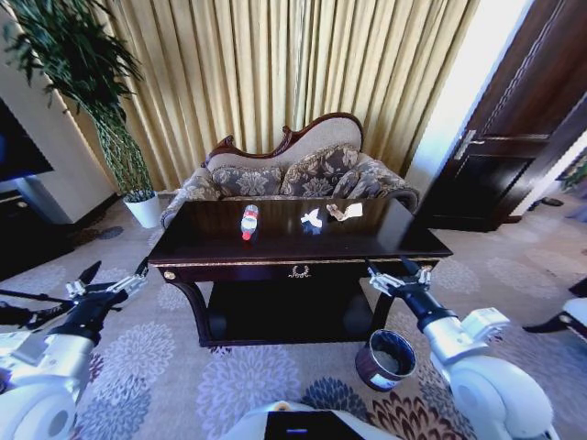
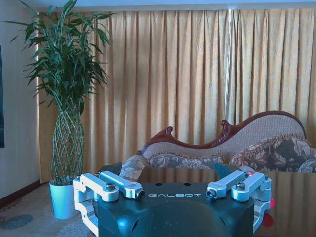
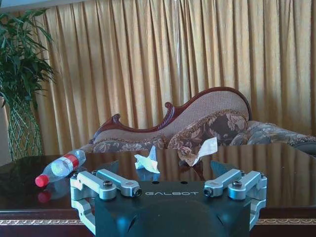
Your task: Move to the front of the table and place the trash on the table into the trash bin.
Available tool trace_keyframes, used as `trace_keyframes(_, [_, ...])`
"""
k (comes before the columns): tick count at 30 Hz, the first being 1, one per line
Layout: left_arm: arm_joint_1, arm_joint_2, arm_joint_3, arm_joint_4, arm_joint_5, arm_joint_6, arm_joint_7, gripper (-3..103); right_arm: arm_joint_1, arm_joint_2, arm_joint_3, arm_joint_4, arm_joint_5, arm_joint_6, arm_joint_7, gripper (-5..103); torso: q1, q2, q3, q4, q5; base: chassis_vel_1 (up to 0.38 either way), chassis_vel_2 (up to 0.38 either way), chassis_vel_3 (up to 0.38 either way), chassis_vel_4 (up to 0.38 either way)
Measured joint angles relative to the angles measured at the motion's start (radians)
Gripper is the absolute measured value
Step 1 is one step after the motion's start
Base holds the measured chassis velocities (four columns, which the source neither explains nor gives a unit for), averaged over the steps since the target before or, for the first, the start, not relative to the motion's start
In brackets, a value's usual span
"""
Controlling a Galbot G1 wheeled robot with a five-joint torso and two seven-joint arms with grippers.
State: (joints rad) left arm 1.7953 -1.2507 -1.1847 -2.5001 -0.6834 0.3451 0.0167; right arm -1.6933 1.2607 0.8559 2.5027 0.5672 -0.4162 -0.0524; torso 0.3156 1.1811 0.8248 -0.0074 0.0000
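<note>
The dark glossy table (image 1: 404, 240) with gold trim stands straight ahead of me. On its top lie the trash items: a clear bottle (image 1: 249, 221) with a red label on the left, a white crumpled paper (image 1: 312, 218) in the middle, and a beige wrapper (image 1: 346, 212) to the right. The right wrist view shows the same bottle (image 3: 61, 167), paper (image 3: 148, 163) and wrapper (image 3: 200, 151) across the table (image 3: 286, 168). The round dark trash bin (image 1: 385, 359) sits on the carpet by the table's front right leg. My left gripper (image 1: 115, 273) hangs open off the table's left front corner. My right gripper (image 1: 394, 269) is open and empty at the right front corner, above the bin.
A patterned sofa (image 1: 293, 170) stands right behind the table, before gold curtains. A tall plant in a white pot (image 1: 142, 209) is at the back left, a dark cabinet (image 1: 18, 229) at the far left and a dark door (image 1: 514, 137) on the right. Patterned carpet surrounds the table.
</note>
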Motion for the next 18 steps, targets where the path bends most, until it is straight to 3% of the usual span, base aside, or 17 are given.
trace_keyframes(11, [0.004, 0.004, 0.0, 0.0, 0.002, 0.0, 0.002, 100, 0.027, 0.013, -0.001, -0.032, -0.005, 0.012, -0.007, 100, 0.0, 0.0, 0.0, 0.0, 0.0, -0.025, 0.019, 0.023, -0.024])
trace_keyframes(18, [0.006, 0.002, 0.003, 0.0, 0.003, 0.0, 0.002, 100, 0.029, 0.011, 0.004, -0.044, -0.026, 0.037, -0.007, 100, 0.0, 0.0, 0.0, 0.0001, -0.0001, -0.159, 0.169, 0.161, -0.153])
